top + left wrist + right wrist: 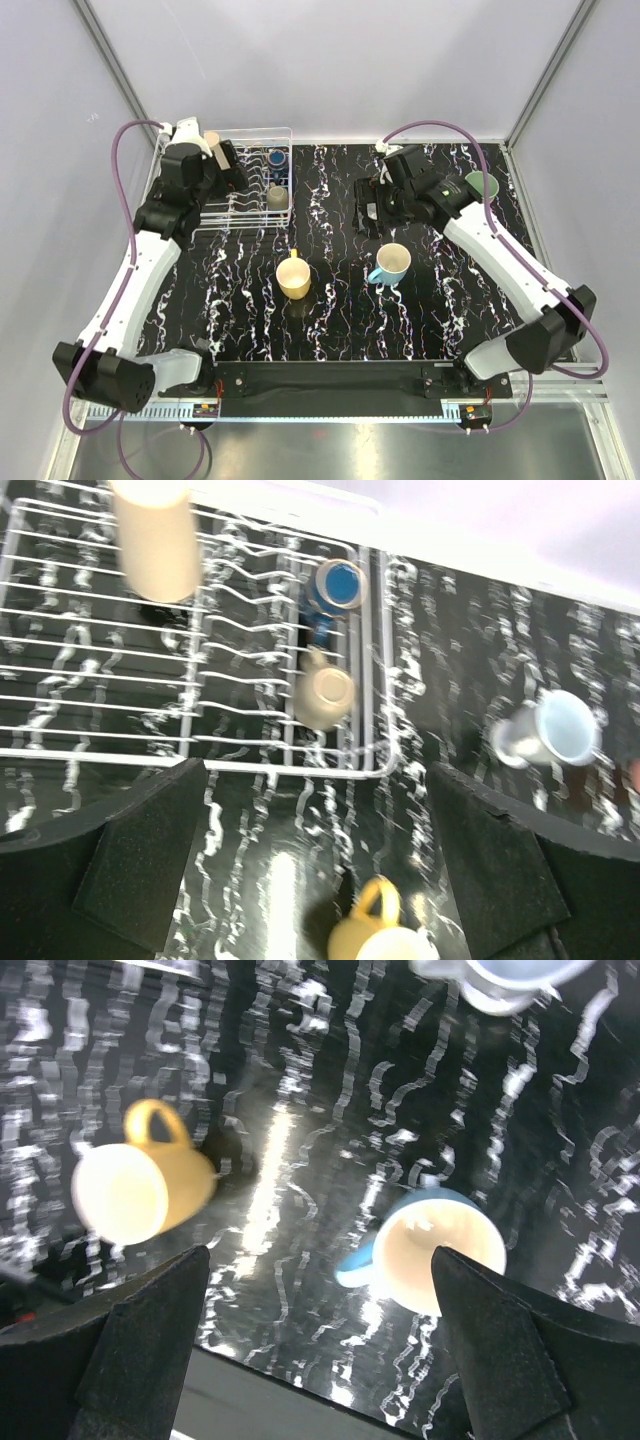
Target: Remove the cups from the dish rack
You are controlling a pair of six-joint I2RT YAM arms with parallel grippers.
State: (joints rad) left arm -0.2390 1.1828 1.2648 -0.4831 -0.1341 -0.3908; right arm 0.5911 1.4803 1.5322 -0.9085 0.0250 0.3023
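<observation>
The dish rack [245, 215] sits at the far left of the table [330, 325]. In its right end, the back cup [277, 157] stands behind the front cup [277, 197]. A tall cup [212, 143] is at the rack's back left. On the table, the middle mug [294, 277] stands in front of the rack. The side mug [392, 263] is to its right, well apart. The corner cup [482, 184] sits far right.

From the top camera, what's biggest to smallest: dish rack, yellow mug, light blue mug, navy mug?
1. dish rack, biggest by far.
2. yellow mug and light blue mug look alike, so no ranking.
3. navy mug, smallest-looking, though it is farther away.
</observation>
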